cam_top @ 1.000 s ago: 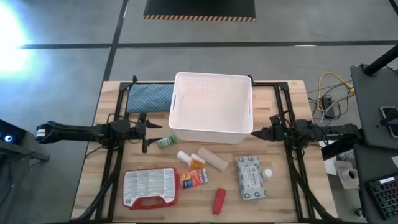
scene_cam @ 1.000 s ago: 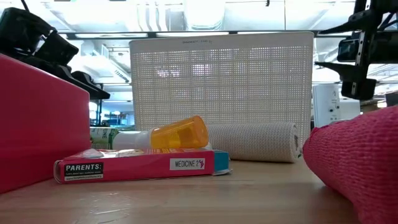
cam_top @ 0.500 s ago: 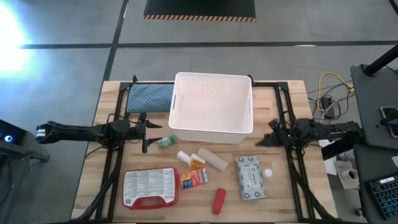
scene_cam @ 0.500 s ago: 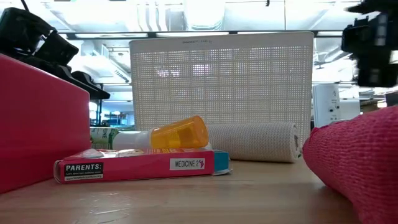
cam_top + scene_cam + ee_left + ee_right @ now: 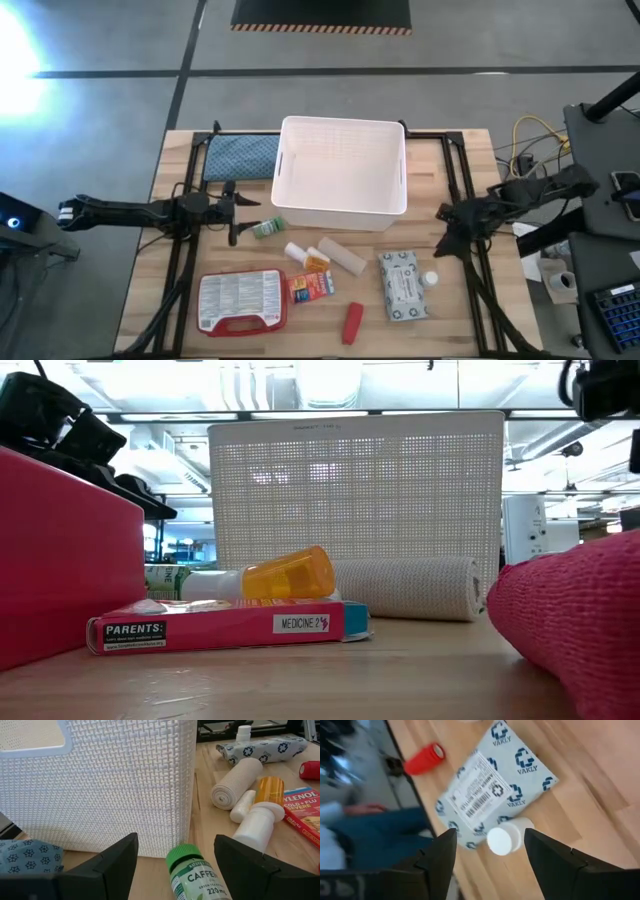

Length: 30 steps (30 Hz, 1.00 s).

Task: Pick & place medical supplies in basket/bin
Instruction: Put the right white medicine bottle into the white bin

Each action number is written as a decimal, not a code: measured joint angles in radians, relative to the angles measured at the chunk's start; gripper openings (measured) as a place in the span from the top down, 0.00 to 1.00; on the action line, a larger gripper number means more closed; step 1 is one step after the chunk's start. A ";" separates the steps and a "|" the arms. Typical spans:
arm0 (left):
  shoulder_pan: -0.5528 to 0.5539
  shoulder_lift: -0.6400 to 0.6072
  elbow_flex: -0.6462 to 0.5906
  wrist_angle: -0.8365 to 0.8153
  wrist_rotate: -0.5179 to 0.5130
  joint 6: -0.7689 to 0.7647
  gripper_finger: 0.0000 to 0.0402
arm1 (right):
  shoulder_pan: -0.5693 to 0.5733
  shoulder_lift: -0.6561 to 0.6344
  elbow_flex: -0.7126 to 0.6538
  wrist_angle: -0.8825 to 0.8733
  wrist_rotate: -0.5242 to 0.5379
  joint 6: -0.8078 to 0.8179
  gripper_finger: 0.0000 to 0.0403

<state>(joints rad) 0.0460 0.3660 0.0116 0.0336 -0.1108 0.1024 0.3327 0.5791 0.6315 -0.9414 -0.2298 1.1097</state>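
Note:
The white bin (image 5: 340,170) stands at the table's middle back. Near of it lie the supplies: a green bottle (image 5: 267,228), white bottles (image 5: 298,252), an orange bottle (image 5: 317,262), a beige roll (image 5: 343,258), a red case (image 5: 240,301), an orange-red box (image 5: 312,287), a red tube (image 5: 351,322), a grey-white soft pack (image 5: 401,286) and a small white bottle (image 5: 430,279). My left gripper (image 5: 176,840) waits open, level, just left of the green bottle (image 5: 192,872). My right gripper (image 5: 489,834) hangs open above the small white bottle (image 5: 502,840) and the pack (image 5: 492,787), tipped downward, touching nothing.
A blue-grey folded cloth (image 5: 240,155) lies left of the bin at the back. Dark frame rails (image 5: 178,260) run along both sides of the table. Bare wood shows right of the pack and at the near edge. Blue cloth of a person (image 5: 375,837) shows beyond the near edge.
My right gripper has moved from beside the bin's right wall, swung toward the table's near edge and tipped from level to pointing steeply down. In the low view it has gone partly out of view at the top right corner. The supplies and my left arm have kept still.

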 joint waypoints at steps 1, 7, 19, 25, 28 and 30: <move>0.000 0.000 0.000 0.000 0.000 0.000 0.40 | 0.011 0.041 0.014 -0.003 -0.003 -0.025 0.45; 0.000 0.000 0.000 0.000 0.000 0.000 0.40 | 0.126 0.288 0.059 -0.007 0.026 -0.176 0.45; 0.000 0.000 0.000 0.000 0.000 0.000 0.40 | 0.378 0.511 0.077 -0.077 0.189 -0.211 0.45; 0.000 0.000 0.000 0.000 0.000 0.000 0.40 | 0.442 0.514 0.081 -0.062 0.195 -0.179 0.41; 0.000 0.000 0.000 0.000 0.000 0.000 0.40 | 0.464 0.532 0.081 -0.026 0.184 -0.199 0.36; 0.000 0.000 0.000 0.000 0.000 0.000 0.40 | 0.471 0.543 0.081 -0.016 0.180 -0.179 0.32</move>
<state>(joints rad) 0.0462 0.3660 0.0116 0.0336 -0.1106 0.1024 0.8036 1.1218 0.7124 -0.9572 -0.0502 0.9307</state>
